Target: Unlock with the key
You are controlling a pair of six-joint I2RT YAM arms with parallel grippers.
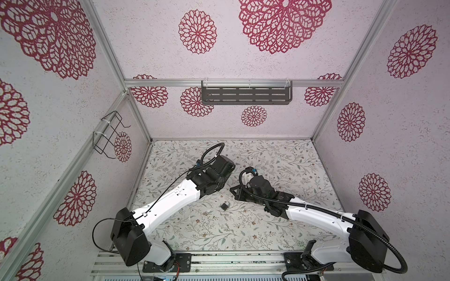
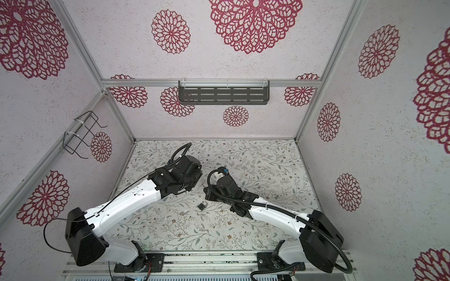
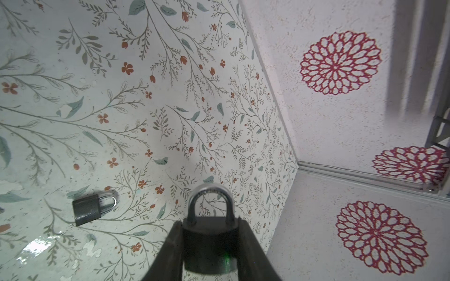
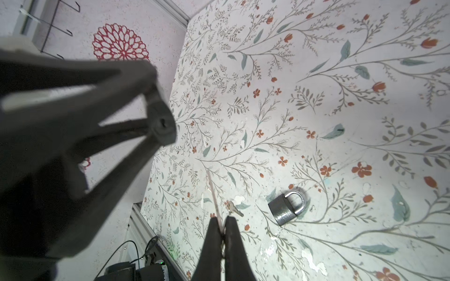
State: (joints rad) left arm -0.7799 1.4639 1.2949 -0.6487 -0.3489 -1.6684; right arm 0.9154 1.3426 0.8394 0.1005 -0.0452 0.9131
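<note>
I'm clamping a padlock (image 3: 209, 245) in the left gripper (image 3: 209, 222). The right gripper (image 4: 222, 220) is pinching shut on something thin (image 4: 216, 197), can't tell what. Another padlock (image 4: 288, 209) is lying on the table (image 4: 353, 262).

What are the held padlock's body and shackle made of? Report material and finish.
The held padlock's body is likely metal, dark grey and matte: it has a dull, even sheen with no glare. The shackle is probably polished steel: bright silvery highlights run along its curve.
</note>
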